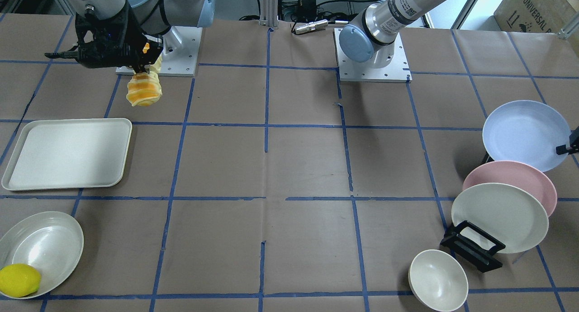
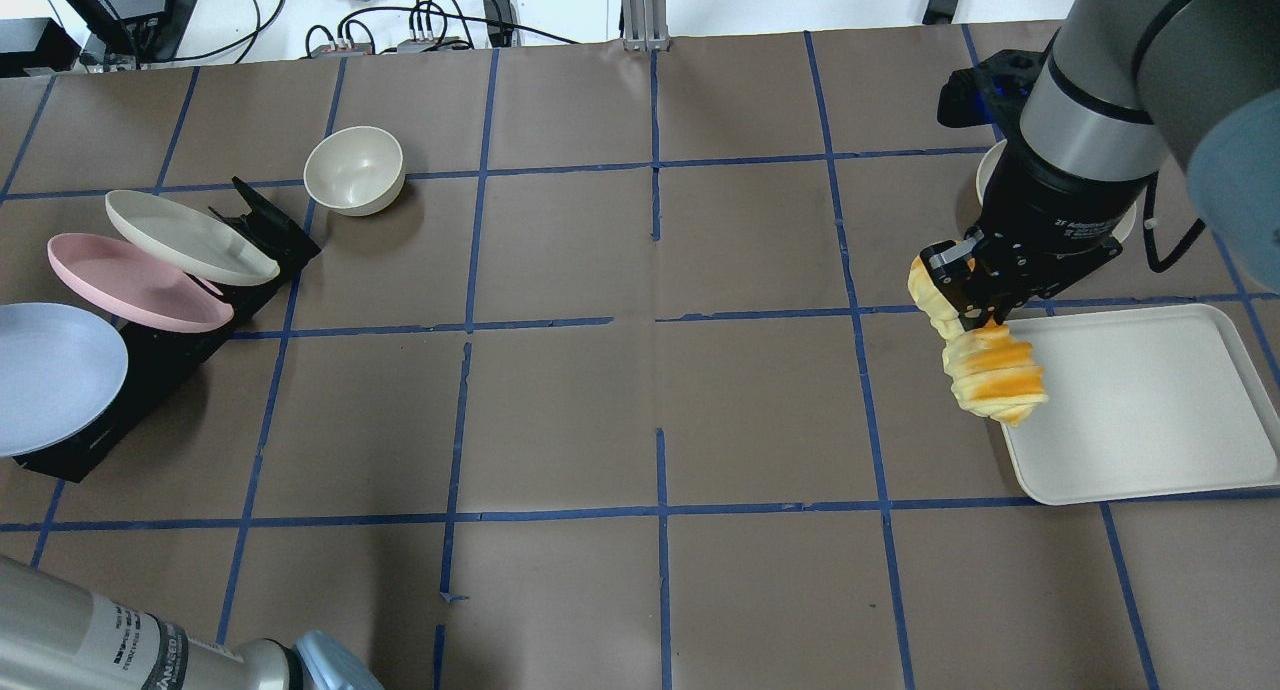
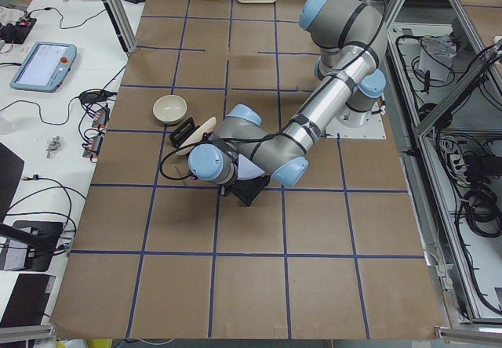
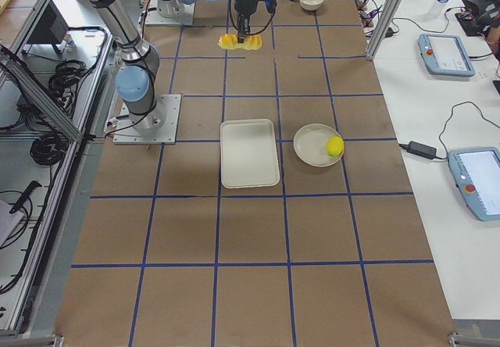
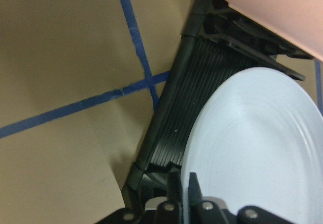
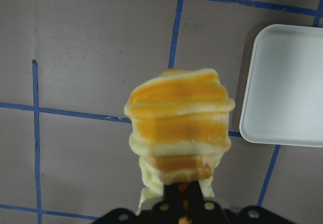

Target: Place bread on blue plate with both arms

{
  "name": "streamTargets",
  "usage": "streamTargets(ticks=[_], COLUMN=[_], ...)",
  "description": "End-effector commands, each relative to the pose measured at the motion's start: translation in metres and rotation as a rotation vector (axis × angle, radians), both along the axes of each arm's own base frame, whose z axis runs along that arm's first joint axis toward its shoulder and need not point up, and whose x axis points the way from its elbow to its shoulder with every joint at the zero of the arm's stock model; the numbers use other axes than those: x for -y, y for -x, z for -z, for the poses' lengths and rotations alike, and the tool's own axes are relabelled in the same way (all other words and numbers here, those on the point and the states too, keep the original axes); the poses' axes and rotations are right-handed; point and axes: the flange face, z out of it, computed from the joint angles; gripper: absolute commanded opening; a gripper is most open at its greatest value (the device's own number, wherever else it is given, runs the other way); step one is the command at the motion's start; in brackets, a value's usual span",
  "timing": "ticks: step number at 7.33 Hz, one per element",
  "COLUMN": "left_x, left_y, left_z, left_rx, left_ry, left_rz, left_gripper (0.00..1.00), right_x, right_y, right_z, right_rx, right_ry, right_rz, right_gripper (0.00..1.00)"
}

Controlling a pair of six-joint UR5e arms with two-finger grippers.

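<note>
Bread (image 6: 179, 128) hangs clamped in the right gripper (image 6: 182, 199), long axis lying across its jaws. Blue plate (image 5: 252, 148) rim sits between the left gripper (image 5: 183, 186) jaws, pinched.

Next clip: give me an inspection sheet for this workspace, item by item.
Surface: table covered in brown paper with a blue tape grid.
Job's things: bread hangs in the air; blue plate is held up from the rack.
Clutter: pink plate and cream plate in the same rack; small bowl; lemon in a dish; tray.
Tools: right tool shut on the bread; left tool pinches the blue plate's rim.
Cables: cables along the table's far edge.
Surroundings: tablets on a side bench; cardboard box.
</note>
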Motion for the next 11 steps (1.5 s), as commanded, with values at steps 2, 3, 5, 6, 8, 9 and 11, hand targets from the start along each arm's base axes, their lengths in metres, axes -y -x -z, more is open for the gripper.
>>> streamTargets(ticks=[2,3,5,6,8,9,11], left_x=[-0.026,-0.020,0.003,0.005,0.022,0.035,0.056], left_y=[0.060,0.088,0.170,0.211,0.294,0.341,0.442], left_z=[-0.094,-0.107,-0.135,-0.147,-0.129,-0.120,-0.089], left_rx=[0.059,0.074,0.111,0.124,0.126,0.152,0.192], left_ry=[0.041,0.055,0.064,0.056,0.009,0.002,0.005], left_rz=[0.020,0.046,0.067,0.061,0.065,0.039,0.059], left_gripper=[0.04,0.04,0.04,0.04,0.05,0.05,0.05], right_x=[0.001,0.001,0.000,0.001,0.001,0.001,0.001], right_y=[-0.001,-0.001,-0.001,-0.001,-0.001,-0.001,-0.001], right_z=[0.001,0.002,0.002,0.002,0.002,0.002,0.002], right_rx=[0.004,0.004,0.004,0.004,0.004,0.004,0.005], right_ry=[-0.002,-0.003,-0.003,-0.002,-0.002,-0.002,-0.002], right_rz=[0.001,0.001,-0.001,-0.001,-0.001,-0.004,-0.009], right_gripper=[0.04,0.04,0.04,0.04,0.04,0.04,0.05])
